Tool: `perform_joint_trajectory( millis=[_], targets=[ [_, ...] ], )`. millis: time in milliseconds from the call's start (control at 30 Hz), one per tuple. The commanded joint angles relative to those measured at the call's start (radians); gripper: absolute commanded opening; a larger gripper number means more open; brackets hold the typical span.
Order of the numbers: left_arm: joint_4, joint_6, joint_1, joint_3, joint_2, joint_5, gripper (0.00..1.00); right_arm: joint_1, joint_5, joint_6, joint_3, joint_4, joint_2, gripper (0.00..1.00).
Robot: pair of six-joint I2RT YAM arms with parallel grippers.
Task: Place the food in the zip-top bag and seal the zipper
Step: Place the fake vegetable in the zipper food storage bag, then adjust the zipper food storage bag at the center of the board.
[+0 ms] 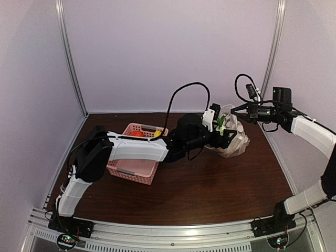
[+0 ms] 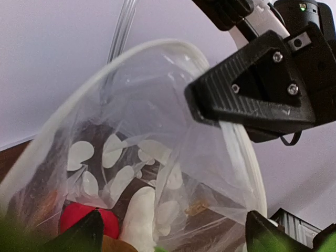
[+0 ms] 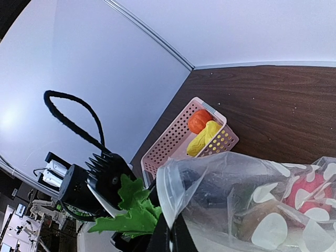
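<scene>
The zip-top bag (image 1: pixel 236 143) stands at the back right, its mouth held open; its white zipper strip (image 2: pixel 79 97) arcs across the left wrist view. My right gripper (image 1: pixel 234 109) is shut on the bag's upper edge (image 3: pixel 170 233). My left gripper (image 1: pixel 223 129) is at the bag's mouth, its fingers (image 2: pixel 86 233) set wide around a green leafy toy (image 3: pixel 131 212). Inside the bag lie a red piece (image 2: pixel 79 216), a white piece (image 2: pixel 139 218) and a brown piece (image 3: pixel 257 215). An orange piece (image 3: pixel 199 121) and a yellow piece (image 3: pixel 206 139) lie in the basket.
The pink lattice basket (image 1: pixel 134 169) sits left of the bag, under my left forearm. A black cable (image 1: pixel 184 89) loops above the left wrist. Walls close off the table's back and sides.
</scene>
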Motion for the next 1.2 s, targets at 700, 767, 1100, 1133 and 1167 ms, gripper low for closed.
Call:
perform_joint_trajectory(
  millis=[700,767,1100,1133,1167],
  targets=[
    [-0.597,-0.014,0.055,-0.314,-0.484,-0.053,0.86,-0.008,-0.018,-0.064,-0.103,0.094,-0.040,0.00],
    [-0.560,-0.107,0.055,-0.375,-0.478,0.047,0.74,-0.009,-0.018,-0.070,-0.109,0.098,-0.039,0.00],
    [-0.523,-0.206,0.054,-0.554,-0.500,0.113,0.54,-0.006,-0.011,-0.106,-0.117,0.073,-0.055,0.00],
    [-0.527,-0.197,0.054,-0.547,-0.492,0.111,0.54,-0.007,-0.008,-0.111,-0.122,0.071,-0.059,0.00],
    [-0.529,-0.190,0.054,-0.534,-0.484,0.107,0.54,-0.006,-0.006,-0.115,-0.127,0.071,-0.063,0.00]
  ],
)
